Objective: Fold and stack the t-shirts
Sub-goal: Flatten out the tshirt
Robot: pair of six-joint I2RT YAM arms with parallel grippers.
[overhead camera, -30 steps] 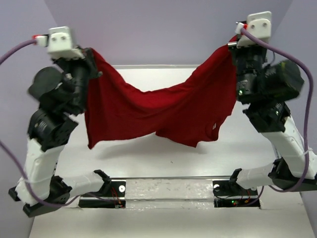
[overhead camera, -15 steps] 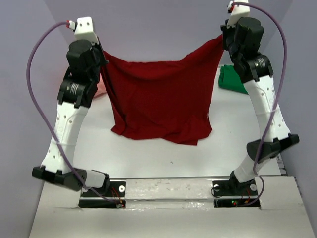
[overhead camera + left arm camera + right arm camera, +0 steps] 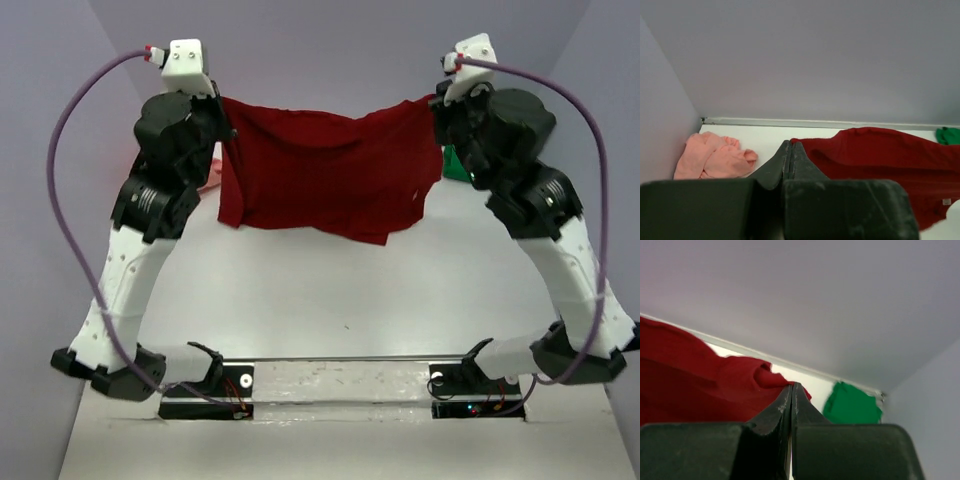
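While both end effectors [image 3: 791, 144] [image 3: 791, 385] pinch the red t-shirt [image 3: 320, 170], its label [image 3: 946, 201] is illegible.

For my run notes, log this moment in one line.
left gripper: shut on dark red t-shirt | right gripper: shut on same | shirt: hangs between them | pink t-shirt: crumpled, far left | green t-shirt: far right

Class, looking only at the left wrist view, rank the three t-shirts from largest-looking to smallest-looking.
1. dark red t-shirt, which is also nearest the camera
2. pink t-shirt
3. green t-shirt; only a sliver shows at the frame edge, so its real size is unsure
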